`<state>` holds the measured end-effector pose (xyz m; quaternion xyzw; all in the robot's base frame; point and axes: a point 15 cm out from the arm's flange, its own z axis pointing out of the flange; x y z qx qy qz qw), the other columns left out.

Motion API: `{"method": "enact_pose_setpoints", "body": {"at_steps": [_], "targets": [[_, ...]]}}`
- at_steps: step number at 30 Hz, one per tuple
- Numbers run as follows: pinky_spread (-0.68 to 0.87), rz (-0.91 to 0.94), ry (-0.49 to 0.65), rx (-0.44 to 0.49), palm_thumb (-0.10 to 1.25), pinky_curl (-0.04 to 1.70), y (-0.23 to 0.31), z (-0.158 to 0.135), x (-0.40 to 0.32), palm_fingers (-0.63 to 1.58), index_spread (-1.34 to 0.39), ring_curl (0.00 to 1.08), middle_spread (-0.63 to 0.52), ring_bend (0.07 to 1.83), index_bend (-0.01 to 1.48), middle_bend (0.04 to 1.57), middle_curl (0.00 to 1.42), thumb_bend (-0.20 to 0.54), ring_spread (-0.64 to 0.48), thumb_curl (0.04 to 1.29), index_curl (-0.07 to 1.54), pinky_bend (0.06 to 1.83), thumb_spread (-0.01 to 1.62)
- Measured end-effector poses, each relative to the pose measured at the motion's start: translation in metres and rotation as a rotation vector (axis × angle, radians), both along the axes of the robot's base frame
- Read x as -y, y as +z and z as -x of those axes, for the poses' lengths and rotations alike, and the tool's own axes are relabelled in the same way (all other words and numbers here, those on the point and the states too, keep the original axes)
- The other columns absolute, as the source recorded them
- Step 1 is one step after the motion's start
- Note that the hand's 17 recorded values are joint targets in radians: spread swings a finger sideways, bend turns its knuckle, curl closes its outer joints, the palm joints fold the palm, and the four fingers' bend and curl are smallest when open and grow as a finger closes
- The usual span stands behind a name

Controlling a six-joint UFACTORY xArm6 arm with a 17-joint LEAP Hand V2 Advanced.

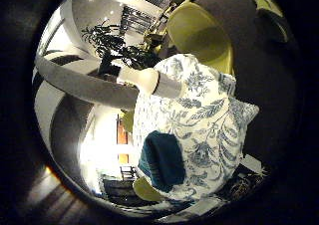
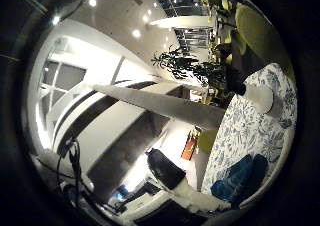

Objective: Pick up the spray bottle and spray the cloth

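You see white spray bottle (image 1: pixel 149 80) standing on floral-clothed worktop (image 1: pixel 209 130), teal cloth (image 1: pixel 162 160) apart from it. Robot hand state: cannot tell.

Both palm cameras look out from well back across the floral tablecloth (image 1: pixel 209 130), sharing its teal cloth (image 1: pixel 162 160), white bottle (image 2: pixel 260 97) and, seemingly, the room's ceiling.

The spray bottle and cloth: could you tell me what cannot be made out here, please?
- Spray bottle: only a white, rounded body and black spray head show in both views; nozzle and trigger indistinct.
- Teal cloth on the floral tablecloth: folds too small.
- Hand: none of it shows.
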<state>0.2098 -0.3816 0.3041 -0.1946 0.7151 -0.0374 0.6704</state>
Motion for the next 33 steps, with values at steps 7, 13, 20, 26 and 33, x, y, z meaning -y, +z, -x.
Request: {"method": "enact_pose_setpoints", "body": {"at_steps": [7, 13, 20, 26, 33], "targets": [[0.36, -0.012, 0.07, -0.032, 0.5, 0.27, -0.018, -0.039, -0.013, 0.02, -0.16, 0.25, 0.21, 0.38, 0.15, 0.22, 0.33, -0.03, 0.22, 0.31, 0.27, 0.49, 1.05], [0.35, -0.005, 0.089, -0.082, 0.49, 0.28, -0.034, -0.069, -0.016, 0.01, -0.15, 0.25, 0.21, 0.36, 0.15, 0.22, 0.33, -0.026, 0.23, 0.3, 0.26, 0.48, 1.03], [0.35, 0.001, 0.109, -0.081, 0.49, 0.29, -0.036, -0.1, -0.018, 0.01, -0.15, 0.26, 0.22, 0.36, 0.15, 0.22, 0.33, -0.026, 0.23, 0.3, 0.26, 0.47, 1.02], [0.36, -0.006, 0.11, -0.089, 0.49, 0.3, -0.042, -0.113, -0.014, 0.02, -0.15, 0.26, 0.22, 0.36, 0.15, 0.22, 0.34, -0.026, 0.24, 0.3, 0.25, 0.45, 1.02], [0.36, -0.002, 0.117, -0.1, 0.49, 0.3, -0.047, -0.123, -0.012, 0.02, -0.15, 0.27, 0.22, 0.36, 0.15, 0.23, 0.34, -0.025, 0.24, 0.3, 0.25, 0.44, 1.02]]}}
